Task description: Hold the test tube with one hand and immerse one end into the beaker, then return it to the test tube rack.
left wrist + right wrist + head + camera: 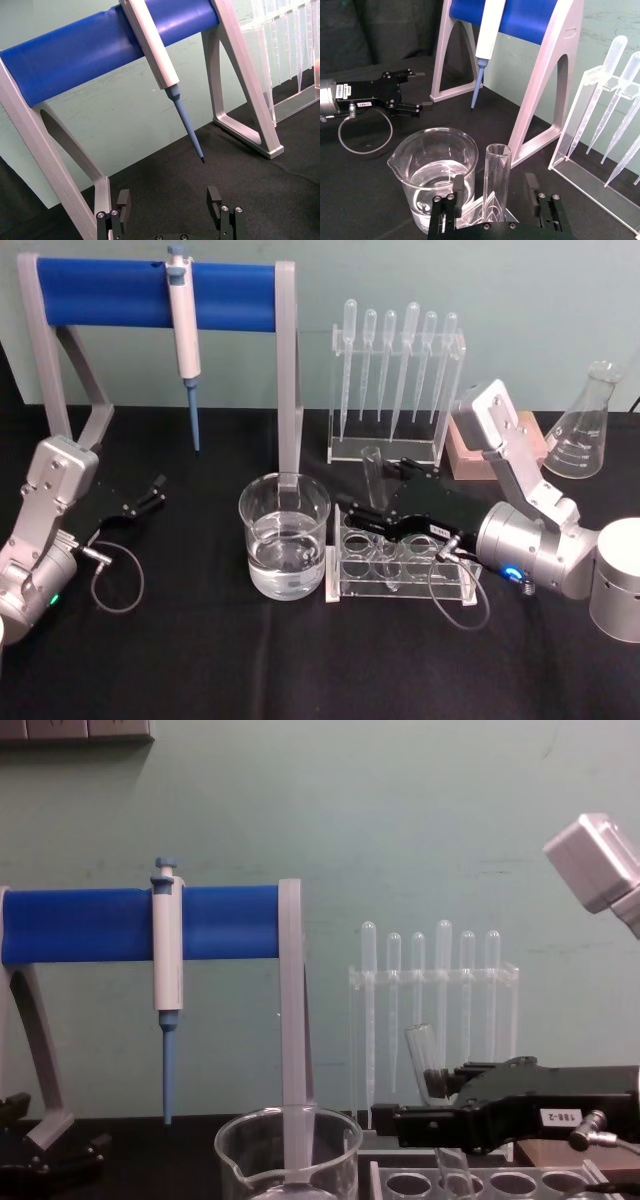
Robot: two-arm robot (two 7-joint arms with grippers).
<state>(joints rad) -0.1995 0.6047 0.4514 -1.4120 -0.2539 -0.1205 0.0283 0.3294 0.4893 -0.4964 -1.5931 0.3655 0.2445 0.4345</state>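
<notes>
Beaker (pixel 285 540) and test tube (pixel 374 472), one each

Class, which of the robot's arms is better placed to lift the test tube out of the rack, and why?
Right: the right tool, open, straddles the test tube in the rack; the left tool lies away beyond the beaker.

both arms (pixel 45 510) were brushed silver with chunky boxy links. the right wrist (pixel 535 545) at the lower right of the head view had a blue ring light (pixel 513 573). right gripper (pixel 372 490) and left gripper (pixel 153 492) were matte black with tiny screws (pixel 436 199) and thin grey cable loops (pixel 118 585), and the right one had a white "188-2" label (pixel 562 1117).
</notes>
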